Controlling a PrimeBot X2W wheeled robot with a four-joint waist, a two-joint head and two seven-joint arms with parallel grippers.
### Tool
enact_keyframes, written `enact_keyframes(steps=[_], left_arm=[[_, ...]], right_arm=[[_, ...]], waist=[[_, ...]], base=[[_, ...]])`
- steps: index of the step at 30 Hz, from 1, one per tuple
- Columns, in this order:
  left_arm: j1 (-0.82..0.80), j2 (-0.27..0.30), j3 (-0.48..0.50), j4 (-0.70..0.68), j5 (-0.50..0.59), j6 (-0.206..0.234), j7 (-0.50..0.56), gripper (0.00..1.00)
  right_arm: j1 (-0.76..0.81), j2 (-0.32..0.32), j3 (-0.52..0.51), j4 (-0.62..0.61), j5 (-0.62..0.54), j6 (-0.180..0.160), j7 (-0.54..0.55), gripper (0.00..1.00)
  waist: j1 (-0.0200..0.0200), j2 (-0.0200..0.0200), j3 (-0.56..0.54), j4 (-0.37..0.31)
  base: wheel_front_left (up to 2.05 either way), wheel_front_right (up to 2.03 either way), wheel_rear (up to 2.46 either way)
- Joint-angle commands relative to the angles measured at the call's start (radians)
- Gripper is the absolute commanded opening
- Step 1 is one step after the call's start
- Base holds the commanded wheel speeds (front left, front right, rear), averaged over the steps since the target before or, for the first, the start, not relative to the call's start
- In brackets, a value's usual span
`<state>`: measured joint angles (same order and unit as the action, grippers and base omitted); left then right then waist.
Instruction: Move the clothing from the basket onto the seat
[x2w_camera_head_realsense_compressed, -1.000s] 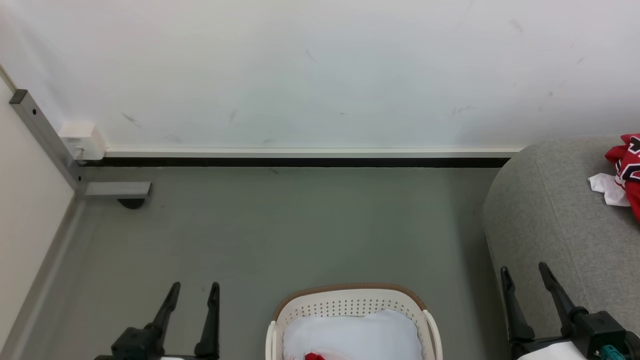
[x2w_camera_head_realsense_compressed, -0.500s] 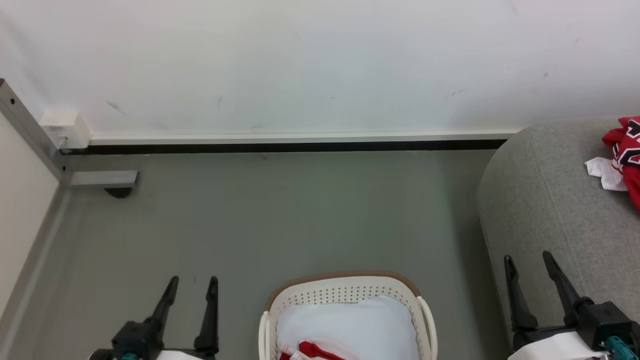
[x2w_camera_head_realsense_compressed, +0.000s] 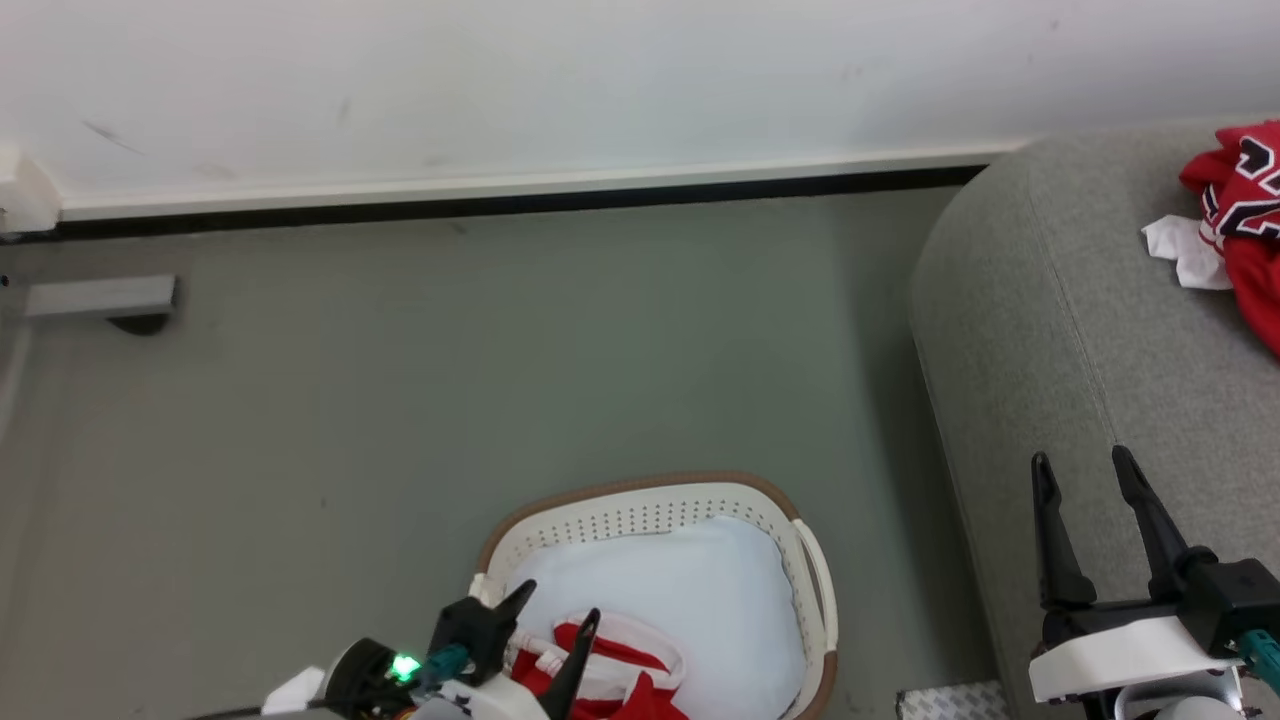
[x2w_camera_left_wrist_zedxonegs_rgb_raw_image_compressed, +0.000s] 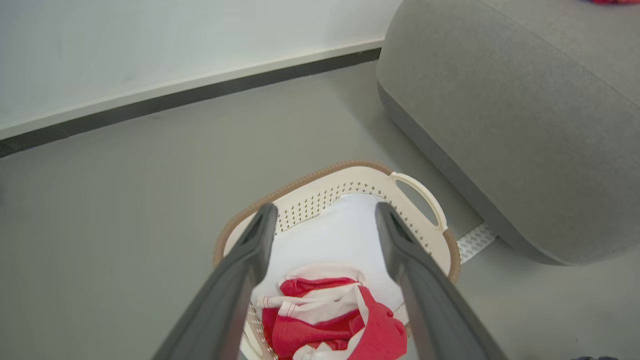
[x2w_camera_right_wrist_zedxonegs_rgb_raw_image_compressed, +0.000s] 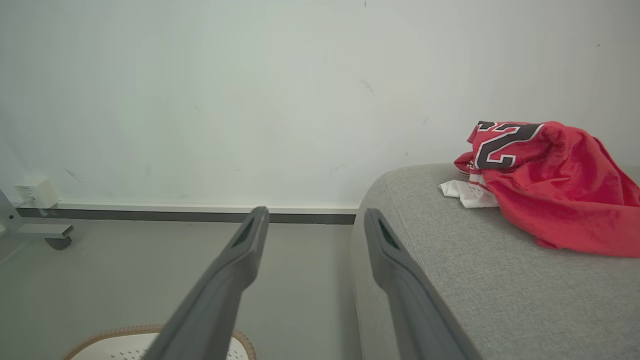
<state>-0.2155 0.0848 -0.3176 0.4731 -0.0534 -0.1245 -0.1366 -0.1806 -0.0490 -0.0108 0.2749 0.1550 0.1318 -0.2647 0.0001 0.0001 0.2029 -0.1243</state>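
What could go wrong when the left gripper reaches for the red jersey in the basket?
The open left gripper could pinch the plain white pad together with the crumpled red jersey with white trim lying on it. It might also snag the cream perforated plastic basket, dragging or tipping it.

Head: high, looking forward-down over floor (x2w_camera_head_realsense_compressed: 500, 350), basket (x2w_camera_head_realsense_compressed: 640, 514), seat (x2w_camera_head_realsense_compressed: 1050, 330) | Left wrist: near, above basket | Right wrist: low, facing far wall (x2w_camera_right_wrist_zedxonegs_rgb_raw_image_compressed: 250, 100) | Shared by all: basket, seat

A grey floor (x2w_camera_head_realsense_compressed: 500, 350) meets a white wall (x2w_camera_head_realsense_compressed: 600, 80) (black skirting strip (x2w_camera_head_realsense_compressed: 500, 204) between).
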Motion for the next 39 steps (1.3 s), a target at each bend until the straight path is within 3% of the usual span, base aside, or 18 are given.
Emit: enact_keyframes(steps=[1, 17, 28, 39], left_arm=[[-0.026, 0.015, -0.020, 0.021, 0.017, -0.004, 0.020, 1.00], [-0.267, 0.115, -0.409, 0.307, -0.131, -0.005, 0.160, 1.00], [-0.346, 0.127, -0.525, 0.431, -0.262, -0.005, 0.170, 1.00], [-0.389, 0.124, -0.633, 0.457, -0.386, -0.005, 0.175, 1.00]], right_arm=[[-0.017, -0.003, -0.001, -0.006, -0.001, -0.002, 0.001, 1.00], [-0.108, -0.002, -0.005, -0.055, 0.023, -0.002, 0.001, 1.00], [-0.139, -0.003, -0.007, -0.069, 0.045, -0.002, 0.001, 1.00], [-0.157, -0.003, -0.001, -0.075, 0.047, -0.002, 0.001, 1.00]], waist=[[-0.0001, -0.0001, 0.039, -0.028], [-0.0001, -0.0001, 0.256, -0.105], [-0.0001, -0.0001, 0.329, -0.123], [-0.0001, -0.0001, 0.370, -0.132]], base=[[0.00, 0.00, 0.00], [0.00, 0.00, 0.00], [0.00, 0.00, 0.00], [0.00, 0.00, 0.00]])
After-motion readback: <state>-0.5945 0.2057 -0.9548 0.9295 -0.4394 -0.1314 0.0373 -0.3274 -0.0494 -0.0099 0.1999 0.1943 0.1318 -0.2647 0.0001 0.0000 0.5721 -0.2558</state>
